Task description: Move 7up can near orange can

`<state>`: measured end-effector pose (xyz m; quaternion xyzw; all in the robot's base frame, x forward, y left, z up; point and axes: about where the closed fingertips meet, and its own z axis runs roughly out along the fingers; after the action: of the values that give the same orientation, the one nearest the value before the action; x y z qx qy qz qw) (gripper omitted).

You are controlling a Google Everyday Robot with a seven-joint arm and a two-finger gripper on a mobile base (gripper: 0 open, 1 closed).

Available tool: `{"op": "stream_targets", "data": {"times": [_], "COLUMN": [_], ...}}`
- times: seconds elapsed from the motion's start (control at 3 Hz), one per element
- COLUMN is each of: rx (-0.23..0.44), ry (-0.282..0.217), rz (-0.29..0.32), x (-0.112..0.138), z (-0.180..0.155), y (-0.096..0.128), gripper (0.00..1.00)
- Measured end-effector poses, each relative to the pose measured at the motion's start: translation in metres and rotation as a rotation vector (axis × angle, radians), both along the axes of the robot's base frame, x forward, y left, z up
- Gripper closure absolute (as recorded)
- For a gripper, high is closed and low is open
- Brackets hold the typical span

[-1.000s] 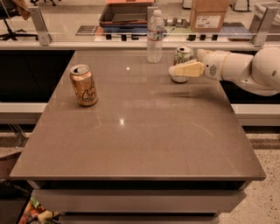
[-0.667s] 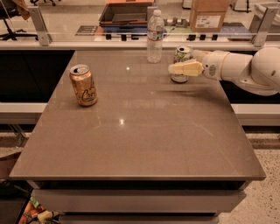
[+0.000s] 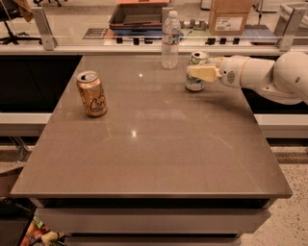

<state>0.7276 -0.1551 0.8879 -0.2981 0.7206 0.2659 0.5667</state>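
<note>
The 7up can, white and green with a silver top, stands upright on the brown table at the back right. My gripper reaches in from the right on a white arm and is closing around the can's upper half, with one cream finger across its front. The orange can, golden-orange with dark cursive lettering, stands upright at the left of the table, well apart from the 7up can.
A clear plastic water bottle stands at the table's back edge, just left of the 7up can. Behind the table are a counter rail, a tray and a cardboard box. The floor drops away on both sides of the table.
Almost nothing has moved. My gripper has stayed at the 7up can, which still stands in the same spot on the table.
</note>
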Motion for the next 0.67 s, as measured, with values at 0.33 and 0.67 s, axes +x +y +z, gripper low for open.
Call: {"op": "stream_targets", "data": {"times": [0.33, 0.67], "rx": [0.001, 0.001], "ry": [0.001, 0.002], "rz": [0.004, 0.009], "x": [0.0003, 0.0006], "z": [-0.0005, -0.0010], "y": [0.0030, 0.0059], "gripper": [0.86, 1.00]}}
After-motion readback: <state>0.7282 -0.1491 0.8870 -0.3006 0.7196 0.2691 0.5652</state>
